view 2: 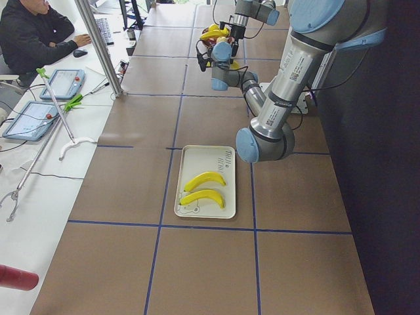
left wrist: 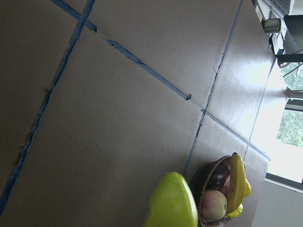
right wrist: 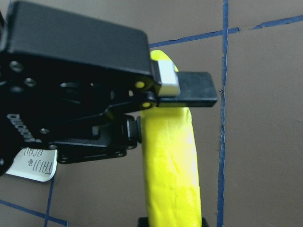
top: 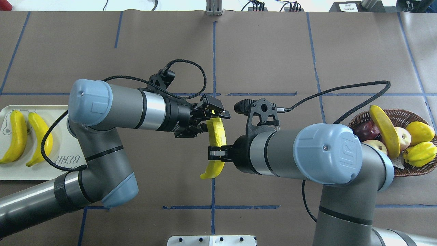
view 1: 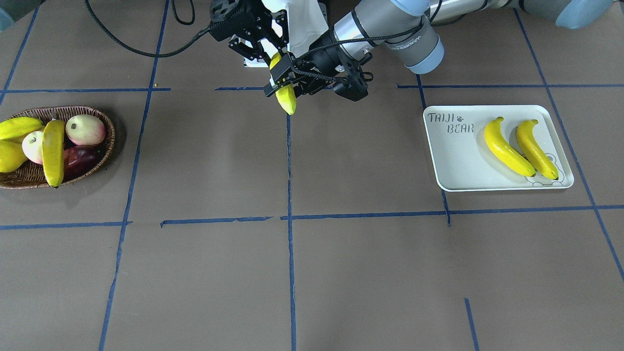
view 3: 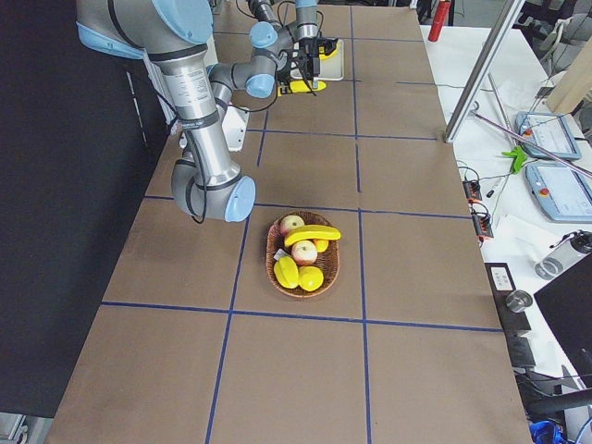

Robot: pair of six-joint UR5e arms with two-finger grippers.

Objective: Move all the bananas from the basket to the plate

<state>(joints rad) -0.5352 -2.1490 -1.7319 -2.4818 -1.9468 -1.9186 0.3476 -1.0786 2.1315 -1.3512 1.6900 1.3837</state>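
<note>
One banana (top: 218,136) hangs above the table's middle, held by my right gripper. My left gripper (top: 213,116) is closing on its upper end. My right gripper (top: 215,153) is shut on its lower half. The right wrist view shows this banana (right wrist: 173,161) up close, with the left gripper open around it. Two bananas (view 1: 507,148) (view 1: 536,148) lie side by side on the white plate (view 1: 453,156). One banana (view 1: 53,151) lies across the top of the fruit in the wicker basket (view 1: 105,146). In the overhead view the plate (top: 13,172) is at far left and the basket (top: 409,171) at far right.
The basket also holds two apples (view 1: 85,129), stubby yellow fruits (view 1: 17,127) and a dark red mango (view 1: 80,158). Blue tape lines cross the brown table. An operator (view 2: 33,33) sits beyond the table's far side in the exterior left view.
</note>
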